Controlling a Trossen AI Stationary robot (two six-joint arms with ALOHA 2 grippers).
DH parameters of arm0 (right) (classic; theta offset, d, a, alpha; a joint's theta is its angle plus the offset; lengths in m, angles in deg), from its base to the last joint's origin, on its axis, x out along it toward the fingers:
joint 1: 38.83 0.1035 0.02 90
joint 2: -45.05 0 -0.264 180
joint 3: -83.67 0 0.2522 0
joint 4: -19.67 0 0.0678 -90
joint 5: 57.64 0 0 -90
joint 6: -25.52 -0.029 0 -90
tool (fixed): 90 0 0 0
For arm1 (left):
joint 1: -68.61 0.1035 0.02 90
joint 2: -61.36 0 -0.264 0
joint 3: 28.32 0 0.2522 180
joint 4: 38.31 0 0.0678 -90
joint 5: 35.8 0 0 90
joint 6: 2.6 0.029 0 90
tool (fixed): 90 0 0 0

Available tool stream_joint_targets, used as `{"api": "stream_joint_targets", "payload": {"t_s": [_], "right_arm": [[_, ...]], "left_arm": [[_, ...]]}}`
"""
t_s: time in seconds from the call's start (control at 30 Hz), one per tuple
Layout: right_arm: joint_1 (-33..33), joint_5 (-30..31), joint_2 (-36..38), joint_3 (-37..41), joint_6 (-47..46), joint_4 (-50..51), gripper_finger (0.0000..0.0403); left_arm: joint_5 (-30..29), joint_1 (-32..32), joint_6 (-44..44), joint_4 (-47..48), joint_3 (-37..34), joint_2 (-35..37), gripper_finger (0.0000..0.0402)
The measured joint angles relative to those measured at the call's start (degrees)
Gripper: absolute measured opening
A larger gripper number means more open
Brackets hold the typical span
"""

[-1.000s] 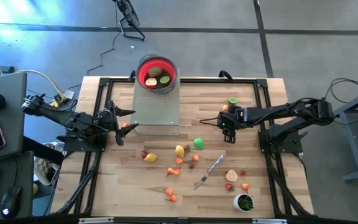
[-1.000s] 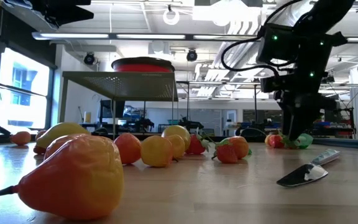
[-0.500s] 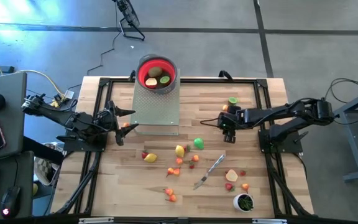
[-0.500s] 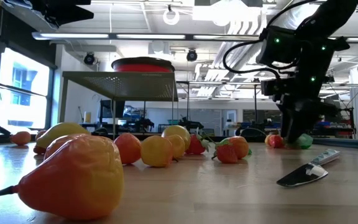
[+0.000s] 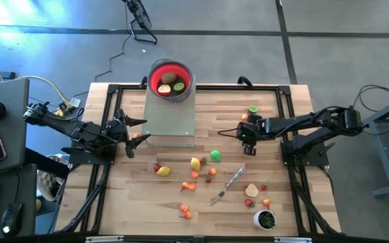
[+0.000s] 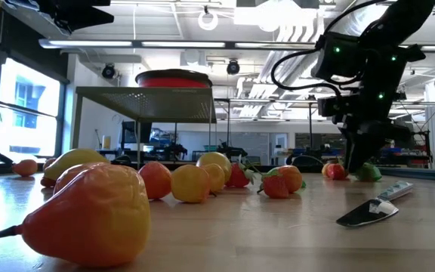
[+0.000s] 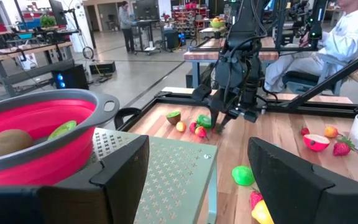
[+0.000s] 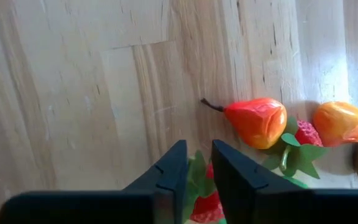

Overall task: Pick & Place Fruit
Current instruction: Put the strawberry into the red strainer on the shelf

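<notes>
My right gripper (image 8: 199, 149) points steeply down at the table's right side (image 5: 244, 127), shut on a small red strawberry (image 8: 205, 202) with green leaves. Beside it lie a red-orange pear (image 8: 257, 121), an orange fruit (image 8: 340, 122) and a second strawberry (image 8: 303, 134). A lime half (image 5: 252, 109) lies just beyond. The red bowl (image 5: 170, 79) stands on a perforated metal stand (image 5: 170, 118) at the far middle, with a kiwi and lime pieces inside. My left gripper (image 7: 197, 186) hangs open and level beside the stand (image 5: 139, 131), holding nothing. My right gripper pinches the strawberry's leafy top (image 8: 197, 177) between its two fingers (image 8: 178, 165). The fingers come from above, slanting down. The lower part of the berry runs out of the wrist view. In the low view the fingertips (image 6: 351, 168) are at table height; whether the berry is lifted I cannot tell.
More fruit lies scattered over the table's middle (image 5: 196, 164), with a green piece (image 5: 215, 155) nearby. A silver knife (image 5: 228, 185) and a white cup with green contents (image 5: 265, 219) lie near the front right. A black frame (image 5: 286, 101) borders the table. A person sits beyond the right edge (image 7: 353, 37).
My right gripper has stayed in place while its fingers have drawn together; in the low view a green piece behind them still shows. My left arm has kept still.
</notes>
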Motion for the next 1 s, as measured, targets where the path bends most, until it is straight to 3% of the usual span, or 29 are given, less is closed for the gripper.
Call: {"api": "stream_joint_targets", "payload": {"t_s": [0.2, 0.57, 1.0], "right_arm": [[0.0, -0.05, 0.0, 0.0, -2.35, -0.02, 0.001], [0.82, -0.37, 0.28, -1.31, -5.39, 0.22, 0.0005], [0.92, -1.69, 0.37, -15.94, -3.21, 3.7, 0.0004]], "left_arm": [[0.0, -0.01, 0.0, 0.0, 0.0, 0.0, 0.0267], [0.0, 0.01, 0.0, -0.04, 0.0, 0.0, 0.0267], [0.01, 0.01, -0.02, -0.09, 0.0, 0.0, 0.0267]]}}
